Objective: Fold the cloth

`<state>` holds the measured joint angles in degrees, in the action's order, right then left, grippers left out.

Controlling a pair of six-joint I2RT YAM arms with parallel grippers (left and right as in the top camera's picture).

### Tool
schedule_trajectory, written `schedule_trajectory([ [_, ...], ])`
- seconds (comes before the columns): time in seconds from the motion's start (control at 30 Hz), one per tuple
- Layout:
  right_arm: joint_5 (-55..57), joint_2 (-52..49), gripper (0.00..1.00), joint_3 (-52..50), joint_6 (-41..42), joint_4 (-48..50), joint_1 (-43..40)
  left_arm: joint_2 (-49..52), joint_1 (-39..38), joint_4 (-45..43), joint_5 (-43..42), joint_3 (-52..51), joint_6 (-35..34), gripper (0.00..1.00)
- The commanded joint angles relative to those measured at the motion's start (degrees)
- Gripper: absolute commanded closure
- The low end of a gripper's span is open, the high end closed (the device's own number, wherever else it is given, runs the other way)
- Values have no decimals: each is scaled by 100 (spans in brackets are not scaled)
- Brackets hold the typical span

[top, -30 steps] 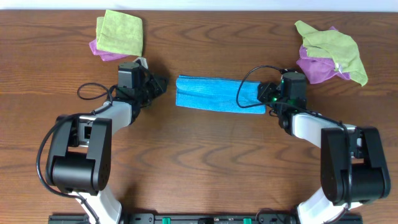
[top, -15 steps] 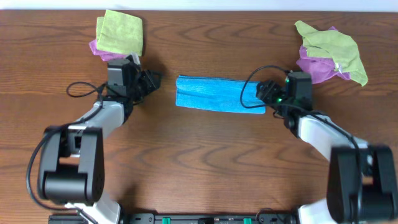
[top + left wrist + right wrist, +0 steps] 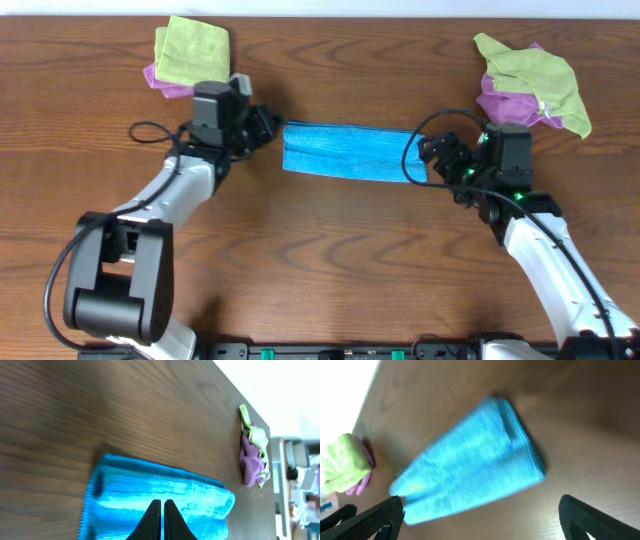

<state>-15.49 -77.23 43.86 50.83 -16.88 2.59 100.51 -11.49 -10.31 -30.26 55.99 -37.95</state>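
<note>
Blue cloth (image 3: 352,160) folded into a long strip, flat mid-bench (image 3: 330,260), one pincer at each end.

Strip's right end is partly hidden overhead by a black cable loop (image 3: 412,150) and the right pincer (image 3: 437,157). Right wrist view is blurred, but the fingers are clearly wide apart and hold nothing. Left pincer (image 3: 268,127) is at the left end, fingers (image 3: 156,519) pressed together over the cloth. They don't touch it. Lime-green cloth (image 3: 192,50) on a purple cloth (image 3: 160,80) sits far-left, and a crumpled lime-green and purple pile (image 3: 530,80) sits far-right, both apart from the strip.
</note>
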Motion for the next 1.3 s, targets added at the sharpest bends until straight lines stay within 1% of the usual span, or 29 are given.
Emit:
schedule_trajectory([
  [0.0,-199,2,1,-31,343,-140,-33,11,-251,22,437,120,-85,94],
  [0.17,-212,-20,1,-435,450,-9,-37,470,-474,20,498,120,-151,94],
  [0.3,-319,-127,1,-918,597,590,-37,828,-542,2,520,162,-151,94],
  [0.47,-586,-341,1,-1451,643,1781,-31,1226,-546,-20,586,310,-153,94],
  [0.6,-597,-614,2,-1506,708,2015,-26,1495,-546,-83,669,448,-286,94],
  [0.7,-597,-973,5,-1506,881,2332,-26,1561,-549,-81,673,476,-302,94],
  [0.87,-599,-1670,6,-1506,1156,3110,26,1565,-549,37,691,476,-302,94],
  [0.93,-592,-1880,8,-1506,1261,3362,85,1565,-549,118,693,476,-297,94],
  [1.0,-560,-2107,12,-1506,1357,3652,164,1565,-549,199,691,476,-278,94],
  [1.03,-527,-2225,15,-1506,1408,3801,199,1565,-549,227,691,476,-275,94],
  [1.23,-337,-2844,18,-1504,1451,4472,326,1565,-549,260,691,476,-275,94],
  [1.27,-273,-2927,22,-1504,1451,4533,339,1565,-546,260,691,476,-275,94],
])
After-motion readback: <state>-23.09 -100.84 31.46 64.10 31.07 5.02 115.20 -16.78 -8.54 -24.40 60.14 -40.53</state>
